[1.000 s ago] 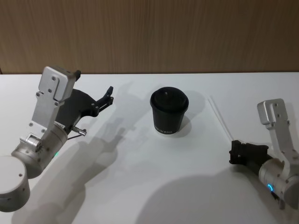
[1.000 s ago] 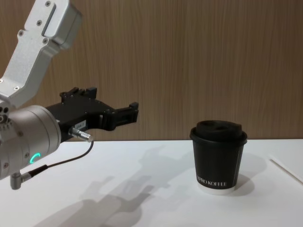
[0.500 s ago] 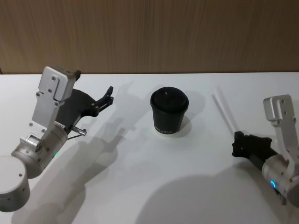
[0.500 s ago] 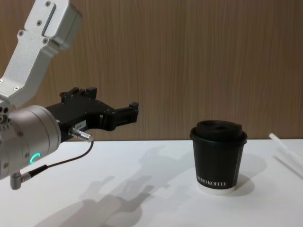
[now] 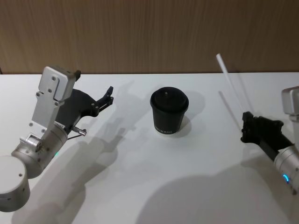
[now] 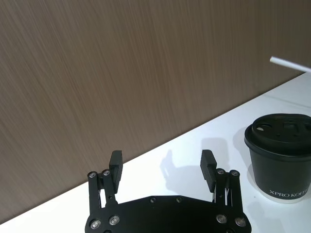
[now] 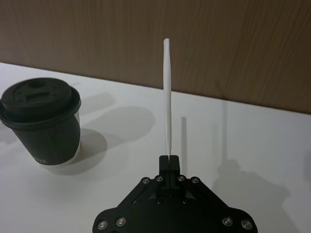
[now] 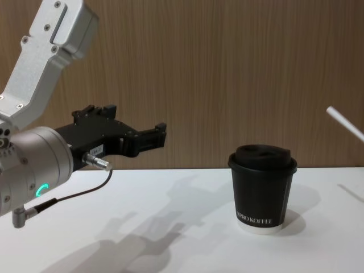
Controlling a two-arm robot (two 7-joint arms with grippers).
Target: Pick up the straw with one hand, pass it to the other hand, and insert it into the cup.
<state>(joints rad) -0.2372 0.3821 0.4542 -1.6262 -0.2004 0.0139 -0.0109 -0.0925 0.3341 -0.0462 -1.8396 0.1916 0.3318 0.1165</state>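
The white straw (image 5: 225, 71) is off the table, tilted up and away, its lower end pinched in my right gripper (image 5: 246, 125), which is shut on it at the right of the table. In the right wrist view the straw (image 7: 167, 97) rises straight from the closed fingertips (image 7: 169, 159). The black lidded cup (image 5: 169, 111) stands upright mid-table, left of the straw and apart from it. My left gripper (image 5: 107, 97) hovers open and holding nothing to the cup's left, its two fingers (image 6: 115, 159) spread wide. The cup (image 8: 263, 187) and the straw's tip (image 8: 344, 122) show in the chest view.
The white table (image 5: 149, 182) runs back to a brown wood-grain wall (image 5: 149, 32). A dark cable with a metal plug (image 8: 96, 163) hangs by the left wrist. Open tabletop lies between the cup and each gripper.
My right gripper has lifted the straw off the table and drawn back to the right; the straw now points up at the wall. The left arm and the cup have not moved.
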